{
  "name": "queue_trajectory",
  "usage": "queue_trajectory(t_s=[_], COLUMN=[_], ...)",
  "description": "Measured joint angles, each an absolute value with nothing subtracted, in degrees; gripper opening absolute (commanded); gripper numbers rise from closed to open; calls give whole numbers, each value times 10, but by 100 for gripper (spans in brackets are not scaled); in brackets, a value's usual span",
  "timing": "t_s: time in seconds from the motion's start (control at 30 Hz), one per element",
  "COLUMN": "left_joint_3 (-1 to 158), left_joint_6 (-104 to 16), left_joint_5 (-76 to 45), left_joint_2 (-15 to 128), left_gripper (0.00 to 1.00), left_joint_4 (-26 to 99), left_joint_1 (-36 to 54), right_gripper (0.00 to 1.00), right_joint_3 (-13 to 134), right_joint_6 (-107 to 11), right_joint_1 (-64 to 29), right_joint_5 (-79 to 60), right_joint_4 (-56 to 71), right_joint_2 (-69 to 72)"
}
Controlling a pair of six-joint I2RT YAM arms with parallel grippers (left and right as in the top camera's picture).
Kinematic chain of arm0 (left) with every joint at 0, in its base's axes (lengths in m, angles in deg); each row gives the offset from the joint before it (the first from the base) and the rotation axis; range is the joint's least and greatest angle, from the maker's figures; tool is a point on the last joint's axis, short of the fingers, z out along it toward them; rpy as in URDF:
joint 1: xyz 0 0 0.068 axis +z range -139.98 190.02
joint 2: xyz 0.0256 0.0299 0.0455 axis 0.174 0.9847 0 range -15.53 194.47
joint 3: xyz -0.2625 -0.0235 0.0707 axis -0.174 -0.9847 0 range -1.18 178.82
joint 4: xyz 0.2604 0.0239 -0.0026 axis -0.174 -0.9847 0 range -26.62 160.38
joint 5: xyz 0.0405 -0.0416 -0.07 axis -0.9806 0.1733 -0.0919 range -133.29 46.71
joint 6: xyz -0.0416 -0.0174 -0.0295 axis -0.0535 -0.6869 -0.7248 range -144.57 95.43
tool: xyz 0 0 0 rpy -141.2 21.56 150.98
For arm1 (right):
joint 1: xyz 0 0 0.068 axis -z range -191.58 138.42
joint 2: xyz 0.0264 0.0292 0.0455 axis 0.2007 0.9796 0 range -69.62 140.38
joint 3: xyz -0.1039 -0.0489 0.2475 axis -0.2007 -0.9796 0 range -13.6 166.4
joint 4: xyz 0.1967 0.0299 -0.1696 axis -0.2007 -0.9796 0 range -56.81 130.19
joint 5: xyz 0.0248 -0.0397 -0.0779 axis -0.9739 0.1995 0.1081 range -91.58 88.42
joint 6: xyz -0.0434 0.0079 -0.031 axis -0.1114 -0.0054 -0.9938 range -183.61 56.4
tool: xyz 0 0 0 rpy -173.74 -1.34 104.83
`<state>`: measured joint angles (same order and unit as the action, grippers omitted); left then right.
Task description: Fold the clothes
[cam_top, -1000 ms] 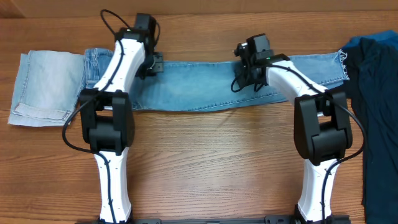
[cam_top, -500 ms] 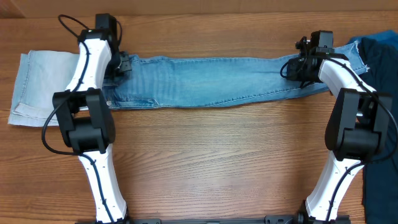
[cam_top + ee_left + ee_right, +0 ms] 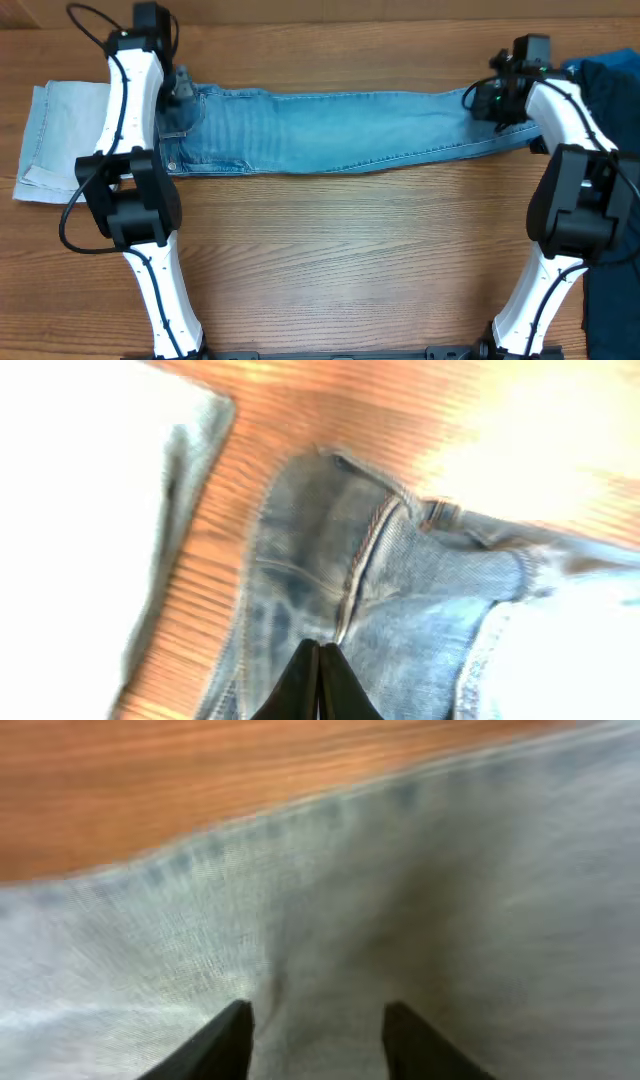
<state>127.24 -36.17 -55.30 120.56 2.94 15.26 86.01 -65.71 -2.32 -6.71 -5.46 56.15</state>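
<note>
Overhead, the jeans (image 3: 340,130) have been drawn straight across the upper frame. At upper left they are pinched by the left gripper (image 3: 183,88). The right gripper (image 3: 490,100) has been opened, so stretching is judged done.

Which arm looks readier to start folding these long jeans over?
Probably left. The left gripper is pinched shut on the jeans at the waist; the right gripper stands open, holding nothing.
</note>
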Motion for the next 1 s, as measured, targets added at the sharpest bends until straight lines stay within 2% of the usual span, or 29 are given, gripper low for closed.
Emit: queue_trajectory(t_s=[0.17,0.33,0.53,0.73,1.0], left_joint_3=[1330,1281,1136,1124,1124], left_joint_6=[-366,-366,-366,-345,-328], left_joint_5=[-550,-543,-541,-543,-568], left_joint_2=[1201,1199,1197,1197,1197], left_gripper=[27,29,29,32,28], left_joint_4=[-23,-6,103,140,142], left_joint_1=[125,90,91,94,117], right_gripper=[64,64,64,64,64], right_joint_3=[908,911,895,795,697], right_joint_6=[-575,-503,-446,-429,-433], right_joint_1=[-1,46,96,97,97], right_joint_5=[-50,-36,-43,-90,-132], right_joint_4=[-155,-253,-265,-144,-5], right_joint_2=[531,523,523,523,506])
